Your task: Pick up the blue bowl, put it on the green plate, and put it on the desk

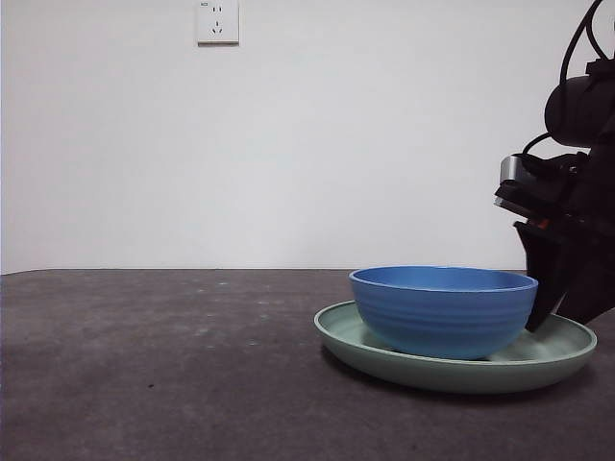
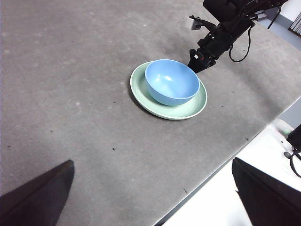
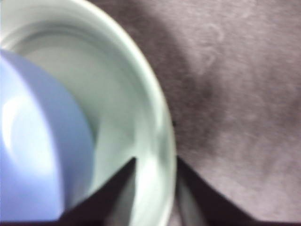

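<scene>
The plate [image 1: 452, 370] lies flat on the desk [image 1: 154, 365] at the near right of the front view, and the bowl [image 1: 444, 309] sits upright inside it, a little toward the side away from the right gripper [image 1: 546, 312], so that a band of bare plate floor shows on the gripper's side. That placing reads as the first half of the task done: bowl already on the plate, with the pair probably to be moved next as one. The right gripper is down at the plate's far-right edge, and its wrist view shows why: one black jaw lies inside the plate, between the bowl's wall and the rim, and the other lies outside over the desk, so the raised rim runs between them. The gap is narrow, about the rim's width; the picture is blurred, so whether the jaws already pinch the rim or only straddle it cannot be told. Gripping the rim instead of the bowl would let the plate carry the bowl. The left gripper [image 2: 153, 197] waits well back from the plate, high above the desk, jaws wide and holding nothing. Beyond the plate is a plain white wall with a socket [image 1: 217, 21] high up; no brand, label or writing can be read anywhere.
</scene>
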`<state>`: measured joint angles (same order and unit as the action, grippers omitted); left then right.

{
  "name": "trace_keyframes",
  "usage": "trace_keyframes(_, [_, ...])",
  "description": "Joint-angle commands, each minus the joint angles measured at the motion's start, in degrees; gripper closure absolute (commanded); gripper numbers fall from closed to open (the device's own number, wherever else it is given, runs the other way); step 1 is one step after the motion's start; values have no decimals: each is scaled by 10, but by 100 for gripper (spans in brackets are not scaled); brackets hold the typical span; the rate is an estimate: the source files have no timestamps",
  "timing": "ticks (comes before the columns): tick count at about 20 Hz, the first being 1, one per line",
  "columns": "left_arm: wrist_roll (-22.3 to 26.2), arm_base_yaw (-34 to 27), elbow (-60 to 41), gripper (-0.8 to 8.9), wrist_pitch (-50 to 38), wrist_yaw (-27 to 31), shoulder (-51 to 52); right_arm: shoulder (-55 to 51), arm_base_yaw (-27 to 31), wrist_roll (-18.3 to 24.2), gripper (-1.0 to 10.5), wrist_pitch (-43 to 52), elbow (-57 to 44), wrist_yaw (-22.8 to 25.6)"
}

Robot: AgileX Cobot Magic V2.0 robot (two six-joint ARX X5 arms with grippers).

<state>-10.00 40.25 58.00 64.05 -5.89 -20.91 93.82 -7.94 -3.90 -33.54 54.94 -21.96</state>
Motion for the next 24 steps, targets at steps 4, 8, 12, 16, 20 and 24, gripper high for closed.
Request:
trace_keyframes(4, [0,3,8,192,-6,-1,0,13,-3,-17,931,-6,10,0])
trace_keyframes(8, [0,3,8,192,-6,-1,0,13,-2,-41,931,-6,12,-9])
trace_keyframes(12, [0,3,8,191,-6,-1,0,12,-4,-63,931,-32,47,-27])
trace_keyframes(16, [1,3,8,191,-6,-1,0,12,-28,-70,931,-78,107,-27])
trace_keyframes(20, [1,3,8,191,-9,-1,0,12,-66,-107,931,-63,130,-45])
trace_keyframes(24, [5,3,8,191,-11,-1,0,14,-111,-127,931,-46,130,-33])
